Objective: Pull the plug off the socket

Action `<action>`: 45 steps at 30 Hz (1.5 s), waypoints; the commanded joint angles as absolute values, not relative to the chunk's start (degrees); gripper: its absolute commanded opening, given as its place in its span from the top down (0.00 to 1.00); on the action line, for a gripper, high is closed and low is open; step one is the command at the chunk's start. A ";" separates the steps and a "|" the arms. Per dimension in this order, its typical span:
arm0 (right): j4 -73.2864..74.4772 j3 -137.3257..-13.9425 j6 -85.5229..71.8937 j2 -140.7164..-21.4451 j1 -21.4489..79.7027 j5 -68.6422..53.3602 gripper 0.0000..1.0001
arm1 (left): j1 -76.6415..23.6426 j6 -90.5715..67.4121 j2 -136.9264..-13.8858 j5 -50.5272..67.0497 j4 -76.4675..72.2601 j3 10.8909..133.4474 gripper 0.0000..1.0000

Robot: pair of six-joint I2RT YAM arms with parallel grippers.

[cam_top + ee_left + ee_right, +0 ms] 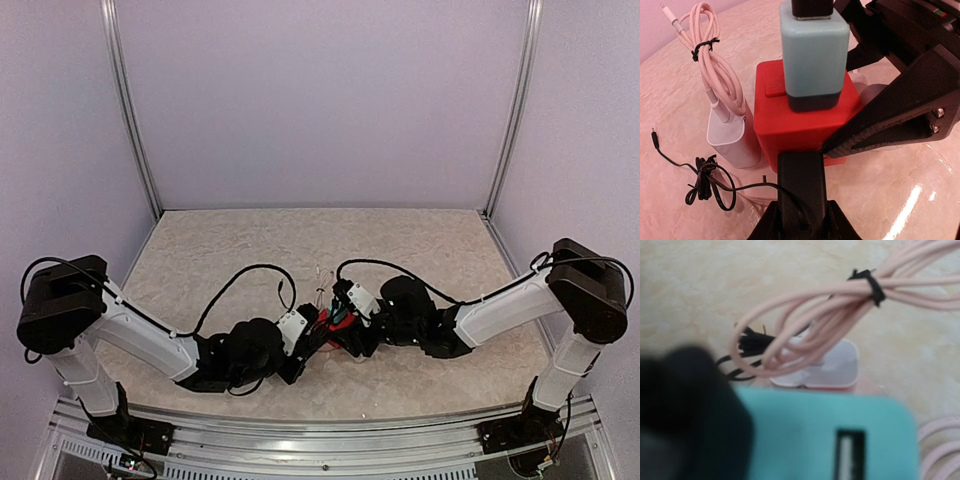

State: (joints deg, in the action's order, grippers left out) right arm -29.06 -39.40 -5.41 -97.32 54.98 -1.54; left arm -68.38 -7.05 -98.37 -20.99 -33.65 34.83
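Red socket (790,125) sits just ahead of my left gripper (823,152), whose jaws are drawn close and nip the black plug in its near side, I judge to pull it out. The teal plug (812,60) stands upright in its top, between my right gripper's (351,318) wide-set jaws. One finger (685,415) touches it, but whether they clamp it I cannot tell. A white charger (732,137) with a pink cable (715,65) stands left of my left jaws, beside the socket.
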 commanded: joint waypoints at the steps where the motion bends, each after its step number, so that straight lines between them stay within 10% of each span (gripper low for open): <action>1: -25.23 -39.75 -6.40 -99.04 53.36 5.43 1.00 | -70.05 -7.65 -93.44 -19.36 -30.53 30.31 0.93; 19: -23.25 -40.61 -7.48 -98.56 53.37 8.59 1.00 | -68.43 -11.85 -86.74 -19.56 -27.94 27.27 0.94; 28: -22.78 -41.18 -8.84 -97.57 53.42 8.67 1.00 | -37.93 -20.45 -72.91 -1.08 -24.77 28.98 0.90; 45: -22.80 -42.94 -9.98 -98.61 53.43 7.89 0.97 | -12.59 -24.51 -107.47 15.76 -15.85 61.75 0.85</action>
